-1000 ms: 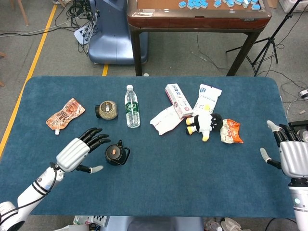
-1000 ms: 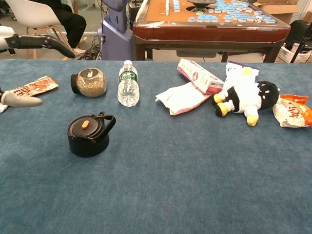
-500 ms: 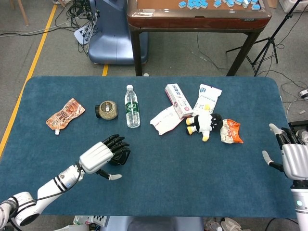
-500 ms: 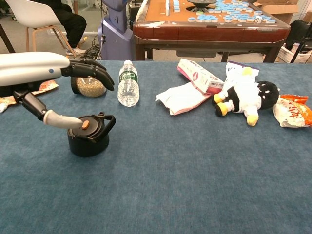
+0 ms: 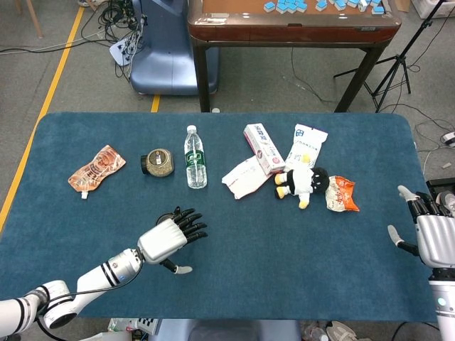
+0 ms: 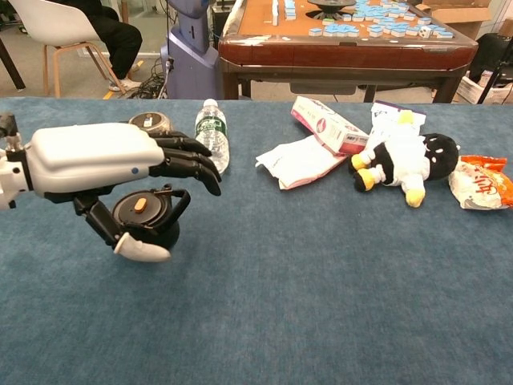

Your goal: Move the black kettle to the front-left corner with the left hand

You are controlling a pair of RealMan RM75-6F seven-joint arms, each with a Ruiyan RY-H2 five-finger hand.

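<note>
The left hand hovers spread directly over the black kettle, which sits near the table's front-left with no grasp made, so gripping and moving remain; the right hand rests open, empty.

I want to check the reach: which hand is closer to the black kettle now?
Left. The left hand hovers directly over the black kettle, fingers spread. The right hand is at the table's far right edge, open.
</note>
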